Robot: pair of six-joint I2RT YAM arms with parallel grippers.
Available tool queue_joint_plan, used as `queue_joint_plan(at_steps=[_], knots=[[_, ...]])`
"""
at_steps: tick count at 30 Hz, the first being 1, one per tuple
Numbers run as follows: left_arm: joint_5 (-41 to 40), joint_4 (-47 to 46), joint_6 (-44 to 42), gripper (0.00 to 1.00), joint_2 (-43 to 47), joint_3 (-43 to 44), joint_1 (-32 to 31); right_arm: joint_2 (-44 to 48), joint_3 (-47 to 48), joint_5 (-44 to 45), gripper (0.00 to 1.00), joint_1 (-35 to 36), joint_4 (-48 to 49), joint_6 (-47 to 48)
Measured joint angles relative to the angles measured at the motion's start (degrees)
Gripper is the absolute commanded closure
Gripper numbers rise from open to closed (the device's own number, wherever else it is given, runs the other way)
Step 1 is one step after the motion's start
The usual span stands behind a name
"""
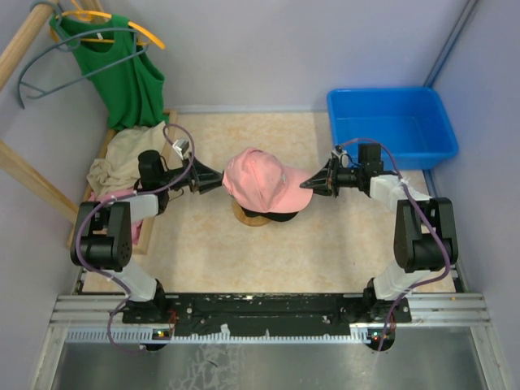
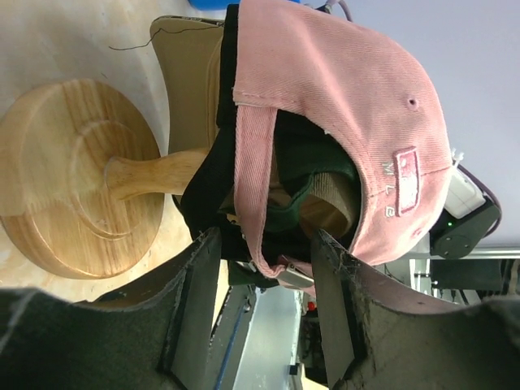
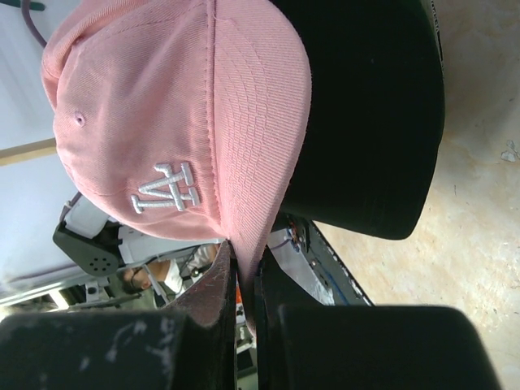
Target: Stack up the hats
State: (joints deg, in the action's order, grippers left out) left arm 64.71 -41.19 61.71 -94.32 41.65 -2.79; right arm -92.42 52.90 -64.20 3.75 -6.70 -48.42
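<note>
The pink cap (image 1: 258,180) with a white logo sits on top of a pile of caps on a wooden stand (image 2: 73,179) at the table's middle. Under it show the black cap (image 1: 275,215), the dark green cap (image 2: 305,195) and a tan brim (image 2: 183,73). My right gripper (image 1: 315,184) is shut on the tip of the pink brim (image 3: 248,268), above the black brim (image 3: 366,122). My left gripper (image 1: 213,180) is open at the pink cap's back. Its fingers (image 2: 195,301) stand either side of the pink rear strap (image 2: 256,236).
A blue bin (image 1: 392,123) stands at the back right. A green sleeveless top (image 1: 126,73) hangs on a hanger at the back left. Cream and pink cloths (image 1: 122,162) lie in a wooden tray along the left edge, close behind my left arm.
</note>
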Motion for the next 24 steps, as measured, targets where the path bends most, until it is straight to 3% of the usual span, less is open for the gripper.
queue_joint_plan(at_steps=[8,11,21,24], knots=[[-1.4,7.2,-5.1,0.46,0.0,2.9,-2.0,0.0,-0.3,0.0,1.00,0.0,0.6,-0.3],[-1.7,8.2,-5.7,0.51,0.0,3.4,-2.2,0.0,-1.0,0.0,1.00,0.0,1.3,-0.8],[-3.1,8.9,-6.8,0.99,-0.5,3.7,-3.0,0.0,-1.6,-0.1,1.00,0.0,2.5,-1.3],[-3.2,8.7,-7.6,1.00,-1.0,3.6,-3.1,0.0,-1.6,-0.1,1.00,0.0,2.7,-1.3]])
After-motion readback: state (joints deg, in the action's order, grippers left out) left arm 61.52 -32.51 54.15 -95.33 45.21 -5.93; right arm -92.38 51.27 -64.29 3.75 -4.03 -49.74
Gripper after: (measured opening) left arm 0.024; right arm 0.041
